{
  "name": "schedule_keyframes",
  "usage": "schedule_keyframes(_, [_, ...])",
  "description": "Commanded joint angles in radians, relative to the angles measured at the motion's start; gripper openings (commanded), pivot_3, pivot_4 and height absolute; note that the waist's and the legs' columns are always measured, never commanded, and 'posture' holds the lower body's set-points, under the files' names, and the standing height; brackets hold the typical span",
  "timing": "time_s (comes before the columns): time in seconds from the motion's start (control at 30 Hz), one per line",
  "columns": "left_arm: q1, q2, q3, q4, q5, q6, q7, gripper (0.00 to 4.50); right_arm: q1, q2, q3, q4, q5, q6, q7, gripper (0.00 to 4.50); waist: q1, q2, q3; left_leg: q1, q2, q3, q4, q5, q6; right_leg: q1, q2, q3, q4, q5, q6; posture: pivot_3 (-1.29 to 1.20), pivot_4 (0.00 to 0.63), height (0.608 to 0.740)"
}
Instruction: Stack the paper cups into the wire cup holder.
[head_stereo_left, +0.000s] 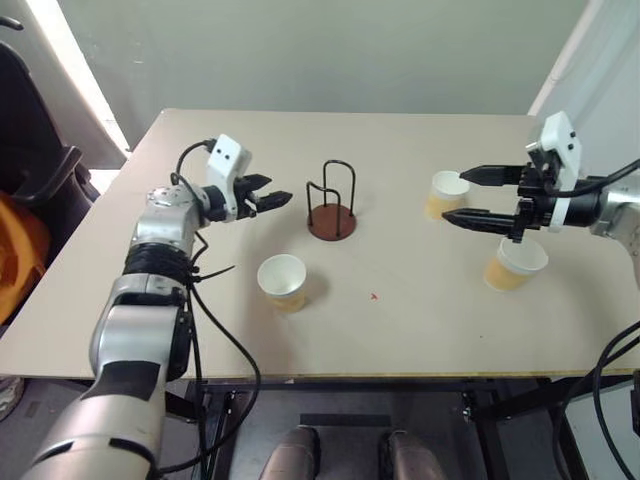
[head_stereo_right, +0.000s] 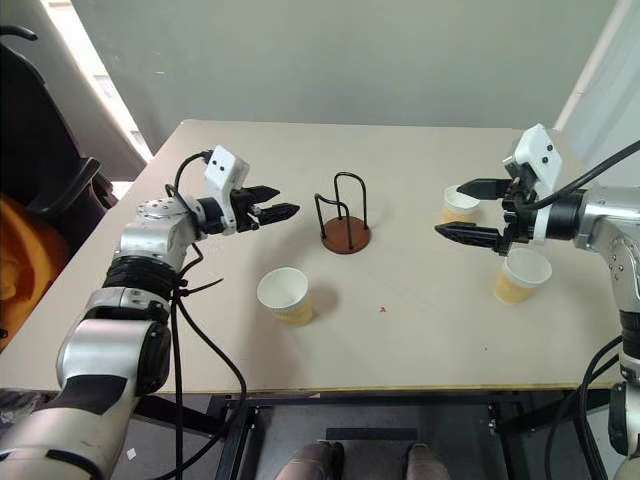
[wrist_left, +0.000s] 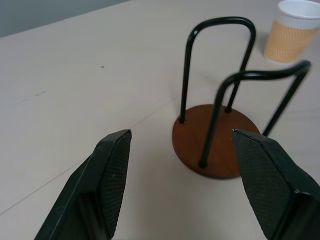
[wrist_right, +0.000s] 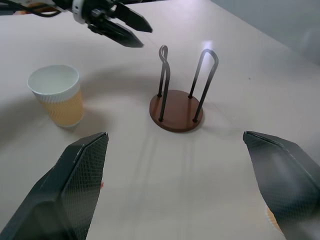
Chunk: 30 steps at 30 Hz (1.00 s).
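The wire cup holder (head_stereo_left: 332, 222) stands empty at the table's middle, with black loops on a reddish-brown disc. One paper cup (head_stereo_left: 282, 283) sits upright in front of it to the left. Two more paper cups (head_stereo_left: 443, 196) (head_stereo_left: 514, 265) stand at the right. My left gripper (head_stereo_left: 277, 199) hovers open just left of the holder and points at it; in the left wrist view its fingers (wrist_left: 112, 170) frame the holder's base (wrist_left: 215, 145). My right gripper (head_stereo_right: 450, 209) hangs open and empty above the table, between the two right cups.
The beige table (head_stereo_left: 400, 320) has its front edge close to me. A dark chair with something orange on it (head_stereo_left: 20, 230) stands off the left side. A small red mark (head_stereo_left: 374, 296) lies in front of the holder.
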Motion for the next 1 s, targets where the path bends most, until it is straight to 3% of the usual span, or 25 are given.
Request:
schedule_keyframes(0.03, [-0.036,-0.027,-0.016,0.042,0.031,-0.054,-0.021,3.4,0.012,-0.006,-0.069,-0.082,0.047,0.037,-0.047,4.5,0.002,0.0,0.0,0.0,0.0,0.001,0.001,0.0,0.0,0.0,0.0,0.001,0.0,0.0,0.001,0.0,0.15,0.74])
schedule_keyframes(0.2, [-0.071,-0.045,-0.013,0.094,0.041,-0.073,-0.038,3.4,0.045,-0.021,-0.093,-0.122,0.069,0.061,-0.077,4.5,0.004,0.0,0.0,-0.002,0.0,0.004,0.003,0.0,0.0,0.0,0.0,0.003,-0.003,-0.001,0.004,0.0,0.15,0.74])
schedule_keyframes(0.57, [-0.135,-0.136,0.001,0.189,0.071,-0.125,0.088,3.4,0.075,-0.021,-0.107,-0.162,0.08,0.073,-0.146,4.5,0.007,0.0,0.0,-0.002,-0.001,0.006,0.004,-0.001,0.001,0.002,0.0,0.005,-0.008,0.002,0.009,0.0,0.15,0.74])
schedule_keyframes(0.7, [-0.148,-0.149,0.0,0.211,0.084,-0.148,0.134,2.49,0.087,-0.025,-0.113,-0.175,0.088,0.078,-0.158,4.5,0.007,0.0,0.0,-0.002,-0.001,0.006,0.004,-0.001,0.002,0.002,0.0,0.005,-0.009,0.002,0.01,0.0,0.15,0.74])
schedule_keyframes(0.9, [-0.155,-0.16,0.008,0.228,0.093,-0.163,0.139,0.22,0.11,-0.037,-0.127,-0.191,0.094,0.081,-0.17,4.5,0.007,0.0,0.0,-0.002,-0.001,0.007,0.004,-0.001,0.002,0.002,0.0,0.006,-0.01,0.002,0.011,0.0,0.15,0.74])
schedule_keyframes(0.93, [-0.154,-0.16,0.008,0.227,0.093,-0.163,0.128,0.02,0.112,-0.041,-0.129,-0.193,0.095,0.081,-0.171,4.5,0.007,0.0,0.0,-0.002,-0.001,0.008,0.004,-0.001,0.002,0.002,0.0,0.006,-0.01,0.002,0.011,0.0,0.15,0.74])
schedule_keyframes(1.0, [-0.154,-0.156,0.008,0.222,0.091,-0.159,0.099,0.02,0.115,-0.048,-0.133,-0.194,0.096,0.08,-0.169,4.5,0.007,0.0,0.0,-0.002,-0.001,0.008,0.004,-0.001,0.002,0.002,0.0,0.006,-0.01,0.002,0.011,0.0,0.15,0.74])
